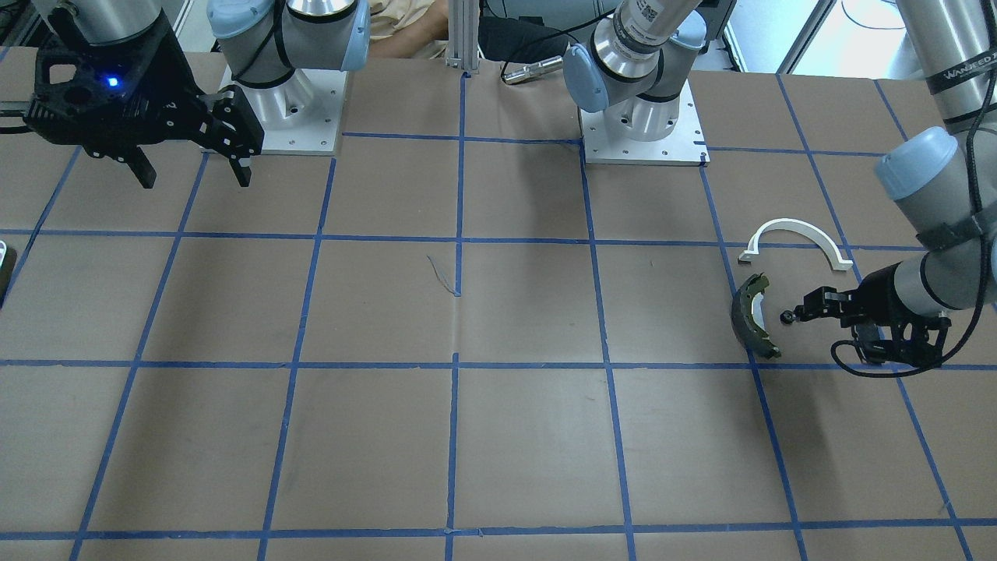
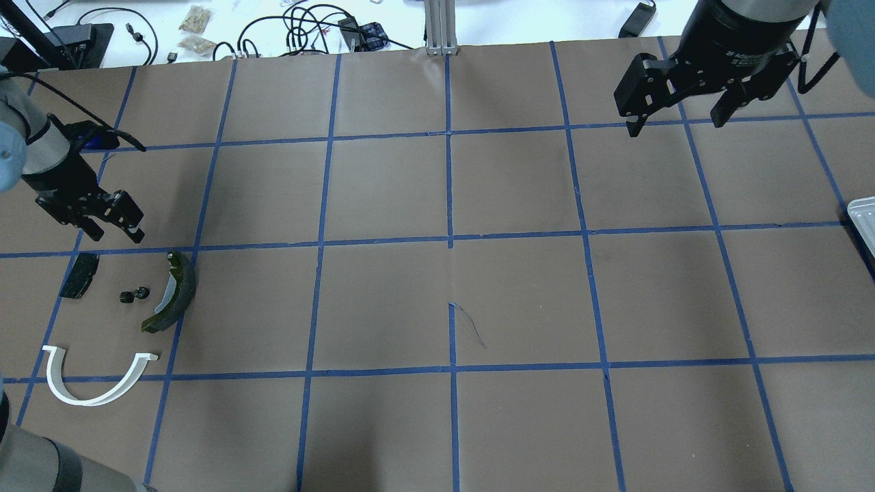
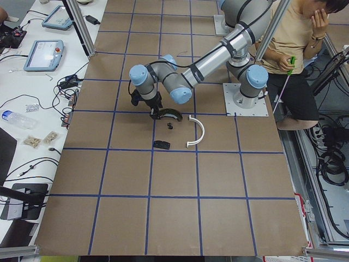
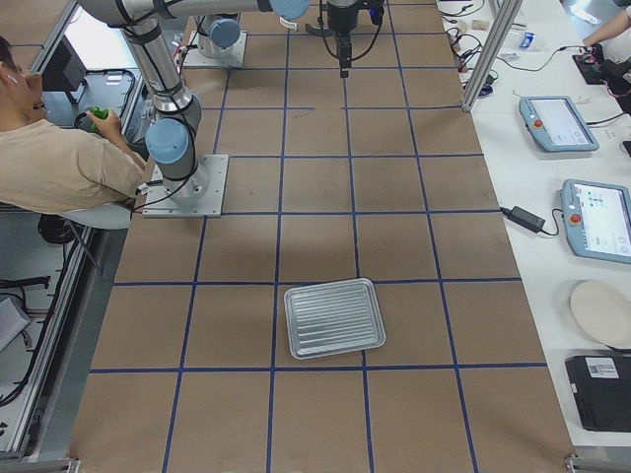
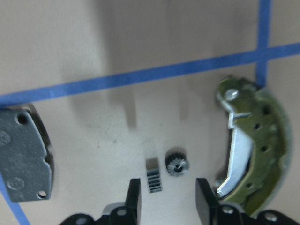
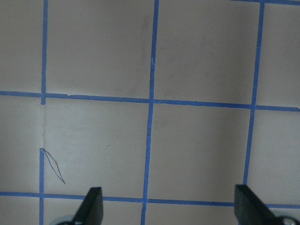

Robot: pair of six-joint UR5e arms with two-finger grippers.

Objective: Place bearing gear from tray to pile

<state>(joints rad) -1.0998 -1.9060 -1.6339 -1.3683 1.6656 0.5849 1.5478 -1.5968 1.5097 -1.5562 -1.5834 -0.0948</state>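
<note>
Bearing gear (image 5: 177, 165) is noted on the desk (image 5: 140, 47) in the pile (image 2: 127, 296), 9 o'clock of the brake shoe (image 5: 253, 140); placement is judged done, left fingers (image 5: 135, 201) and right fingers (image 6: 93, 204) spread, empty.

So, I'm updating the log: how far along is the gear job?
Done, it seems: the gear lies between the pad and the brake shoe, and the tray looks empty. In hand: nothing; the left gripper hangs open over the gear, the right gripper open elsewhere. To do: probably only retracting.
</note>
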